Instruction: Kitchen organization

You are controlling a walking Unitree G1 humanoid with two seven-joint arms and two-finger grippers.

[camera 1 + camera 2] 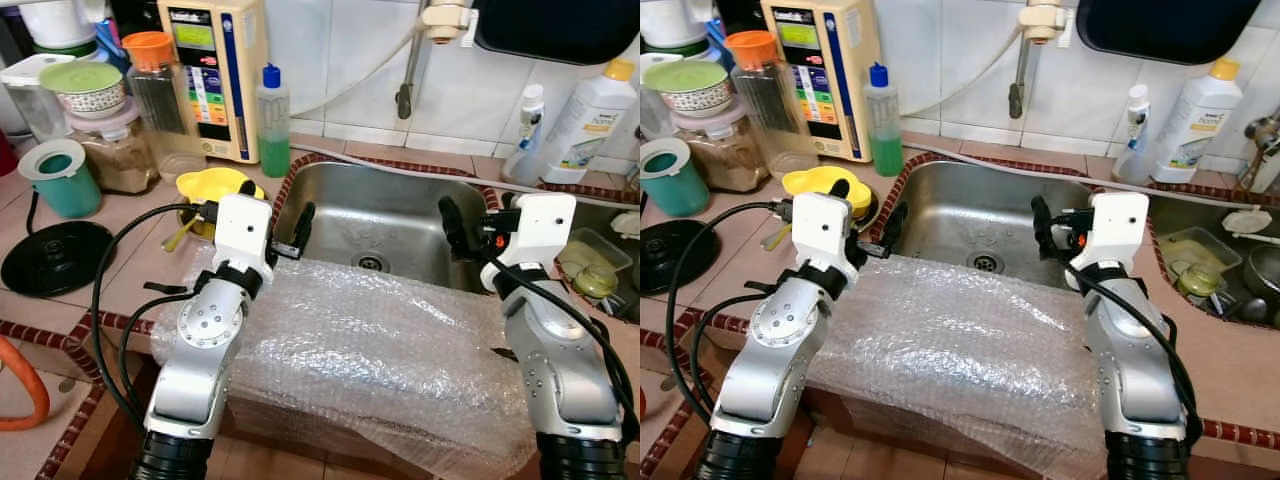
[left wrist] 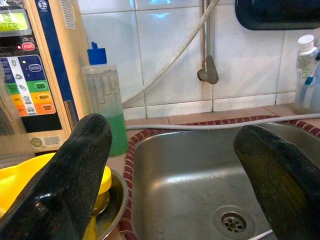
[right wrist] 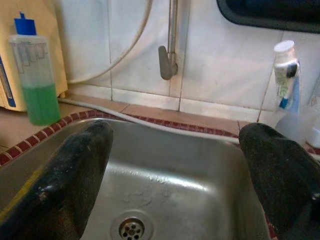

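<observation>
Hovering side by side over the near rim of the empty stainless-steel sink (image 1: 390, 225) at centre frame, the left gripper (image 2: 175, 175) and the right gripper (image 3: 180, 175) each hold their black jaws spread wide with nothing between them, as both wrist views show. The task names no single item; judging by position, the likeliest candidate is the yellow plastic piece in a shallow metal dish (image 1: 215, 190), just beside the left gripper on its outer side, so the left arm is the nearer one. Its long axis cannot be told. Behind it, in the upper left of the frame, stand a clear squeeze bottle of green liquid with a blue cap (image 1: 273, 125), jars and a cream wall appliance (image 1: 215, 75), leaving little room there. A sheet of bubble wrap (image 1: 360, 350) covers the bench edge below both arms, while the basin offers open space ahead.
</observation>
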